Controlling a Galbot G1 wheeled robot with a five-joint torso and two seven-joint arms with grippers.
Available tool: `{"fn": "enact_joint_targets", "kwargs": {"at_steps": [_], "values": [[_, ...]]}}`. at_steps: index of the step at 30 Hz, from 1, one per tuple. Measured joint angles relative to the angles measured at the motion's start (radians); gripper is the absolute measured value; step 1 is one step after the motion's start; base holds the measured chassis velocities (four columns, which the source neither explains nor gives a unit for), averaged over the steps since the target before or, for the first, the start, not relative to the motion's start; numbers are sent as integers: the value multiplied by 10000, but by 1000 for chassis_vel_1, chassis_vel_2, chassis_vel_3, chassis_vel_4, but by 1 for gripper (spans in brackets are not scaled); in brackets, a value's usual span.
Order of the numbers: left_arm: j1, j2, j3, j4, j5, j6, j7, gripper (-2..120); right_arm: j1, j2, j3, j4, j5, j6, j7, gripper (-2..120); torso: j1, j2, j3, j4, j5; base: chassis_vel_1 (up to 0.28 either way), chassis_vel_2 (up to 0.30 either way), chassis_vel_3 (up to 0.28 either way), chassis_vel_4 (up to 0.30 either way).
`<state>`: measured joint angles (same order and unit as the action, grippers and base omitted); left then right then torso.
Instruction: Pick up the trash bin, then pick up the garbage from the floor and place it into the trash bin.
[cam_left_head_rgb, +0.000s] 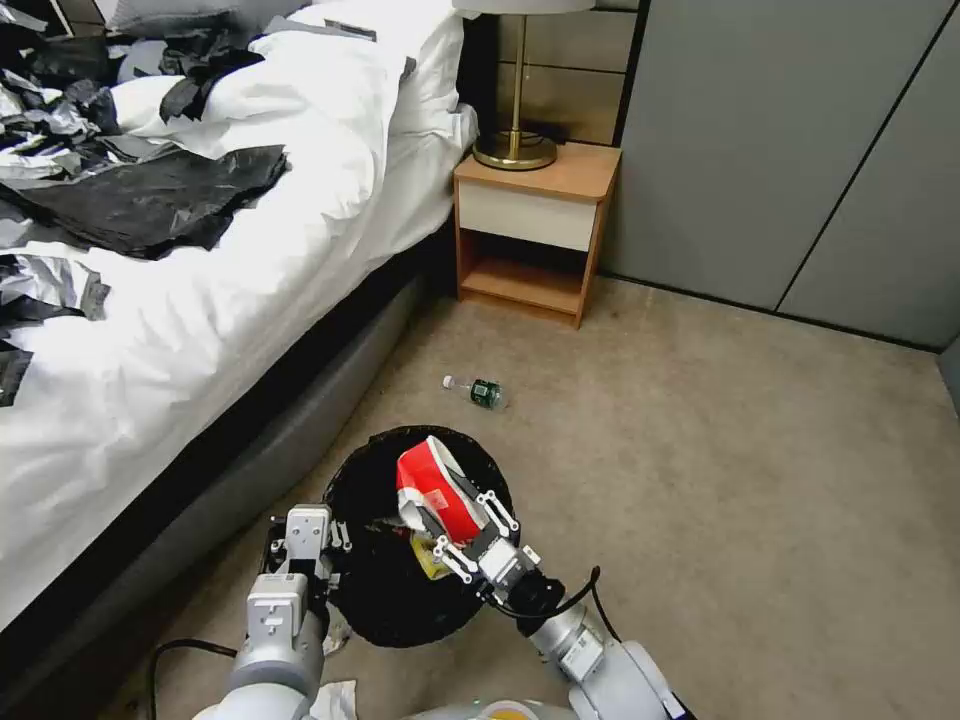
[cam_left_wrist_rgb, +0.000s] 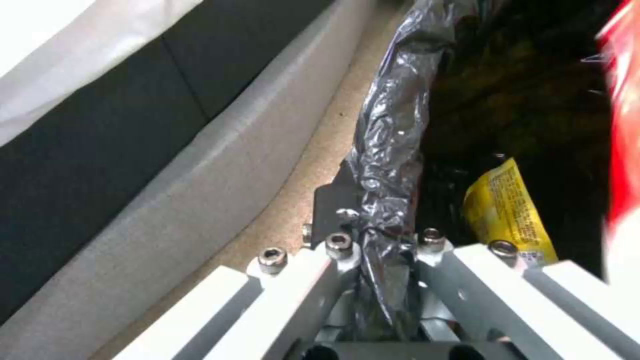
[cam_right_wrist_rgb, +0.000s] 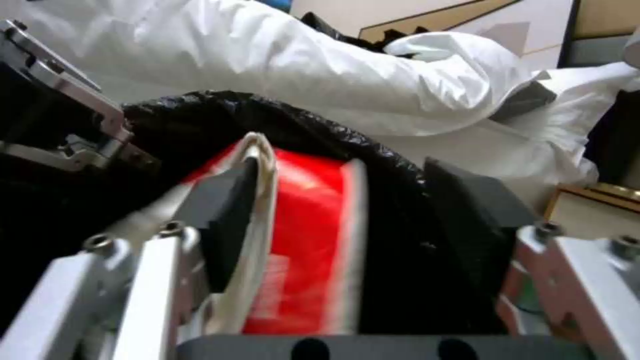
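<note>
Two robot arms rise from the lower edge of the head view, meeting over a trash bin (cam_left_head_rgb: 395, 600) lined with a glossy black bag. Its opening sits directly between the two tools, on beige carpet beside a bed (cam_left_head_rgb: 200, 330).

On the left, the left gripper (cam_left_head_rgb: 337, 537) pinches the bin's left rim. In its wrist view the crinkled black liner (cam_left_wrist_rgb: 387, 150) runs between the narrowed fingers, clamped there with the rim. Just beyond those fingers, inside the bin, lies a yellow foil wrapper (cam_left_wrist_rgb: 510, 215).

On the right, the right gripper (cam_left_head_rgb: 458, 522) hangs over the bin's mouth. Its fingers are spread wide (one black pad rests against the packet's white edge, the other stands well clear of it). A red-and-white packet (cam_left_head_rgb: 435, 490) leans between them, tilted, its upper end rising above the rim and its lower end down inside the liner. From the right wrist view the packet (cam_right_wrist_rgb: 300, 240) lies against one finger, with a gap to the other.

Ahead of both grippers, well past the bin's far rim, a clear bottle (cam_left_head_rgb: 476, 391) with a green label lies on its side on the carpet. Farther still stands a wooden nightstand (cam_left_head_rgb: 535, 235) with a brass lamp (cam_left_head_rgb: 516, 120).

Black plastic sheets (cam_left_head_rgb: 150, 200) sprawl over the white bedding.
</note>
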<state>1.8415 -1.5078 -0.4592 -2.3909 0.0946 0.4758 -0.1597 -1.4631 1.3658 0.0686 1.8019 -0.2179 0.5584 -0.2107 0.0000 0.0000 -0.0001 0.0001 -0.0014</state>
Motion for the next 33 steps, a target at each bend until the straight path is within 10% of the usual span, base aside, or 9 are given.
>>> {"fn": "enact_joint_targets", "kwargs": {"at_steps": [9, 23, 33], "values": [[-8, -9, 25, 9, 10, -5, 1, 0, -104, -50, 4, 96, -178, -34, 1, 99, 0, 0, 1, 8, 21, 0, 0, 0, 0], [-16, -28, 43, 9, 47, -13, 9, 0, -295, -194, 6, 173, -420, -64, 137, 100, 0, 0, 1, 3, 17, 0, 0, 0, 0], [-23, -35, 90, -53, 76, -23, 11, 0, -687, -590, -8, 994, 1525, -2731, 1409, 100, 0, 0, 1, -8, 23, 0, 0, 0, 0]]}}
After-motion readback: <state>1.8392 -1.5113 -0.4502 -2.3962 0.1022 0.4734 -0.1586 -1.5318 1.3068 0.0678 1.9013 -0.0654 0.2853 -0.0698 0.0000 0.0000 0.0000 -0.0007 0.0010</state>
